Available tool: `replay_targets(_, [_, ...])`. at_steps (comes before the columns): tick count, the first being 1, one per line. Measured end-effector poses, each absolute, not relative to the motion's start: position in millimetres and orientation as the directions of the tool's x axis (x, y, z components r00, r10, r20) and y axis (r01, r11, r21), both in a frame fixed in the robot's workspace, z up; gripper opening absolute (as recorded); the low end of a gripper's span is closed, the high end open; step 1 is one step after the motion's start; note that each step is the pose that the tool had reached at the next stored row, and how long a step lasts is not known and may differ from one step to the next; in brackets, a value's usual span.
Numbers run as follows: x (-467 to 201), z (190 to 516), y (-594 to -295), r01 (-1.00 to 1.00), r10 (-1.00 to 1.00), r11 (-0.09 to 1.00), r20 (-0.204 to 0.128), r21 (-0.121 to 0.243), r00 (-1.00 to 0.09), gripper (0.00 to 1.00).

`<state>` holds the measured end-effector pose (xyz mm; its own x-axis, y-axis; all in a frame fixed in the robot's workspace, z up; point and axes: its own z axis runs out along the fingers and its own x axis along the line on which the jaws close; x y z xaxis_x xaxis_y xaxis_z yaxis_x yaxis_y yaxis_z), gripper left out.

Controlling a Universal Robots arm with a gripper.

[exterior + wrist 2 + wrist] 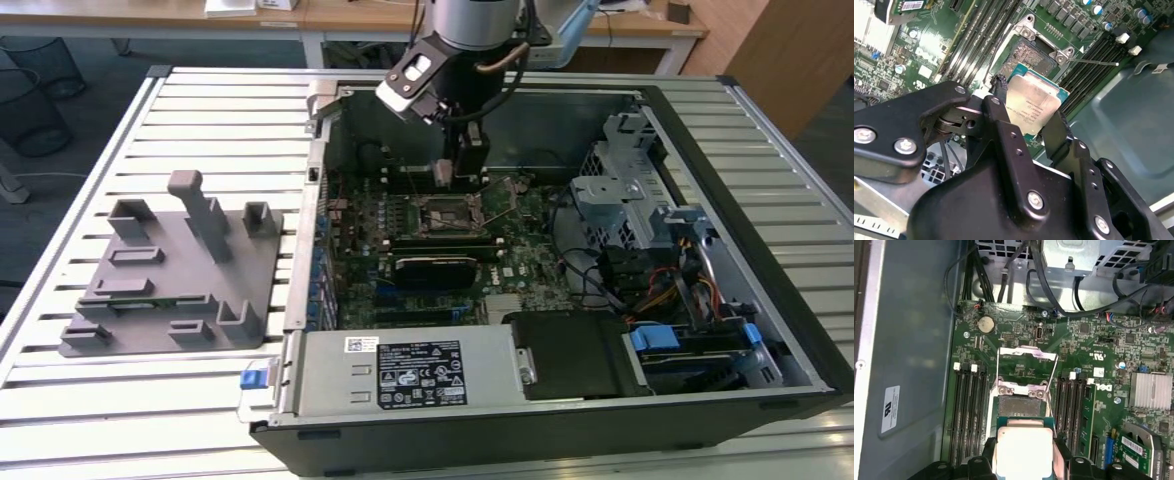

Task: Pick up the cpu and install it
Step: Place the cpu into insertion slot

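1. Between its two black metal fingers (1002,107) the hand (1029,107) is clamped on the small flat square cpu with a shiny silver-grey metal top (1032,101), gripping it by two opposite edges; both wrist views show this hold, with the cpu (1023,450) face up in the hand (1024,456).
2. Just past the cpu lies the dark square socket (1016,407) of the green motherboard (1094,340), its pin field bare and its thin metal load frame (1026,354) swung up and open.
3. As I judge it, the pick-up is done and the install is not: the cpu hangs tilted at the socket's near edge and is not seated. Whether one corner touches the socket frame I cannot tell.
4. Long black memory slots (969,410) flank the socket on both sides, and a thin wire lever (1094,62) sticks out beside it, leaving little room for the fingers.
5. At the upper middle of the exterior view, the hand (461,165) reaches down inside the open black computer case (534,430), with cable bundles (627,280) to the exterior view's right.
6. Outside the case, at the exterior view's left, a grey plastic fixture block with posts (167,275) sits on the slatted metal worktop (160,400).
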<state>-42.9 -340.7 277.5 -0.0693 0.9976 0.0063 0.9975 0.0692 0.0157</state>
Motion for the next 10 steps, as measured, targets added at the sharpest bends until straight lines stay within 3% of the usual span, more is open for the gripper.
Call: replay_targets(10, [-42.7, 264.6, -338.2, 0.998, 0.998, 0.067, 0.006, 0.016, -0.068, 0.53])
